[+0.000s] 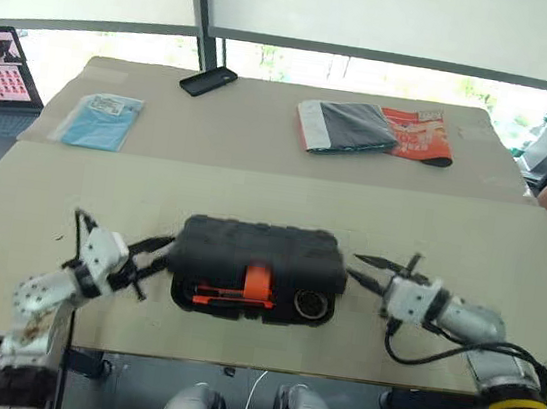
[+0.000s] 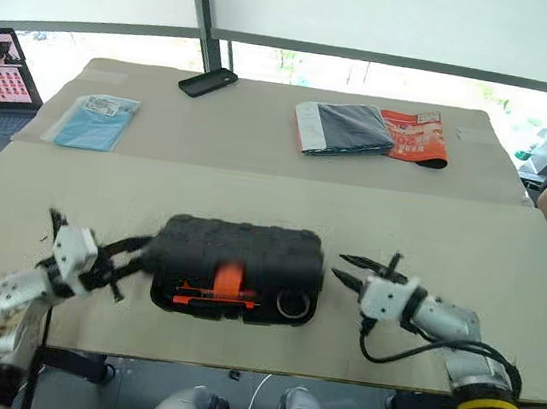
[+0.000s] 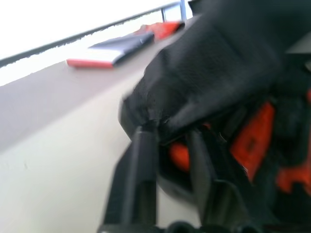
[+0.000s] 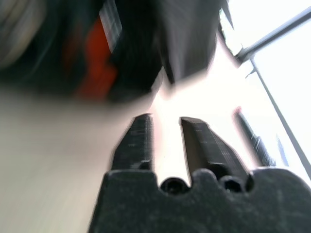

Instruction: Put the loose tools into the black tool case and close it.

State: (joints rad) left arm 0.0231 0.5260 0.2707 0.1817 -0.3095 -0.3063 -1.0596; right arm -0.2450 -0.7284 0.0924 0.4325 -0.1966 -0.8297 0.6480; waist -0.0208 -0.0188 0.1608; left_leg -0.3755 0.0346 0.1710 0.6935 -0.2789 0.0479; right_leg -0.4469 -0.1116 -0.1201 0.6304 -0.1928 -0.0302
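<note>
Black moulded plastic tool case (image 1: pixel 256 258) near the front edge of the beige surface (image 1: pixel 255 192), lid lowered but gaping at the front, orange latch (image 1: pixel 258 283) and orange tool handles (image 1: pixel 226 299) visible inside. Left claw (image 1: pixel 157 258) at its left end, fingers apart. Right claw (image 1: pixel 370 273) just beside its right end, fingers apart, holding nothing.
</note>
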